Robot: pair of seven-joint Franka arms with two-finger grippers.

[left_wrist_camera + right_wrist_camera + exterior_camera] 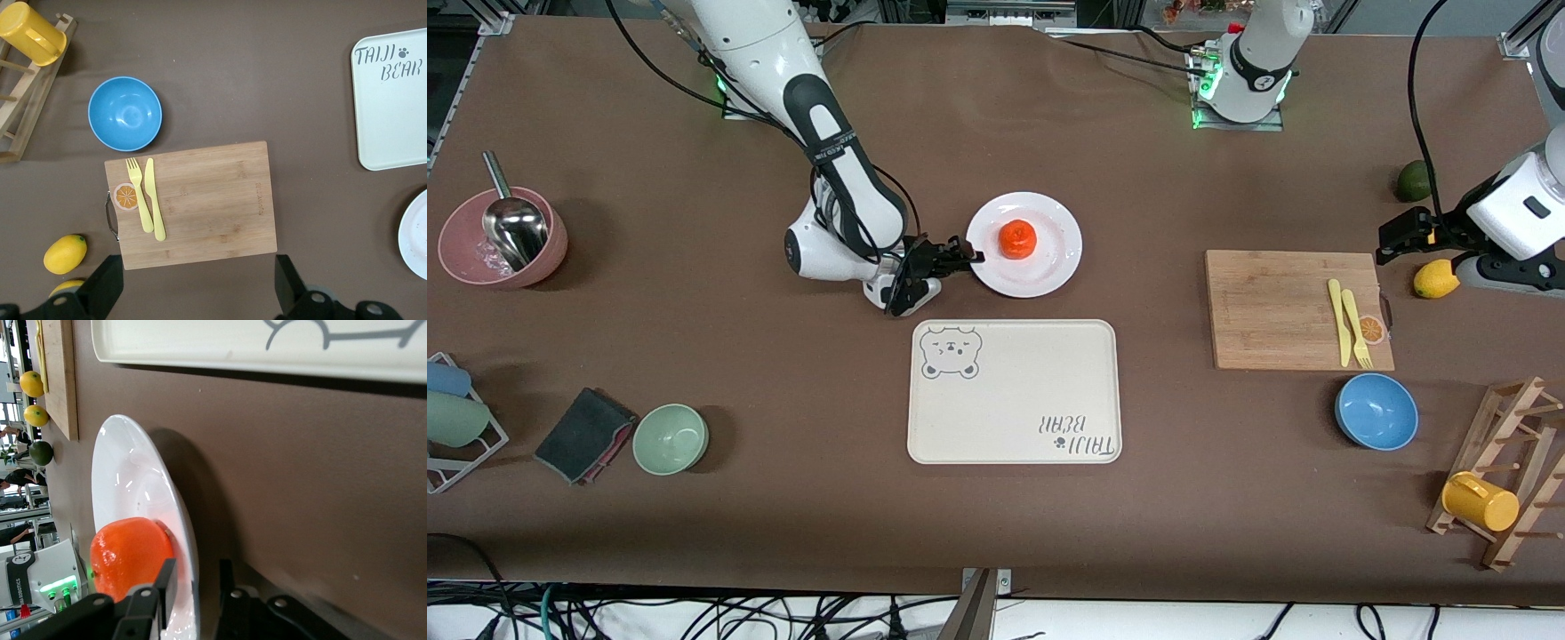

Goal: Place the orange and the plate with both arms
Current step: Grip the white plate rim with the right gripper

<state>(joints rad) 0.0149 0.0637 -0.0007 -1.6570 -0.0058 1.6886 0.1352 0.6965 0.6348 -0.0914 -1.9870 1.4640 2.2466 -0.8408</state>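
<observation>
1. Front view has the bear tray (1014,391) at the table's middle, and every place below is given from it.
2. The plate (1040,267) lies on the table just beside the tray's edge farther from the front camera, apart from it by a strip of brown table (996,533).
3. The orange (1016,239) sits on the plate, near its middle.
4. The right gripper (971,256) is low at the plate's rim, on the side toward the right arm's end of the table, just off the tray's bear corner.
5. Right wrist view shows its fingers (163,583) one on each side of the plate's rim (183,540), one over the top face next to the orange (127,553) and one under the edge, closing on the rim.
6. The left gripper (1392,240) hangs well away from the tray toward the left arm's end, over the table just off the cutting board (1280,307); that arm waits.
7. Left wrist view shows its fingers (107,287) spread wide with nothing between them, above the board's edge (200,200).
8. On the board lie a yellow fork (1356,331) and knife (1338,320); a lemon (1436,279) sits by the left gripper and a blue bowl (1376,411) lies nearer the camera.
</observation>
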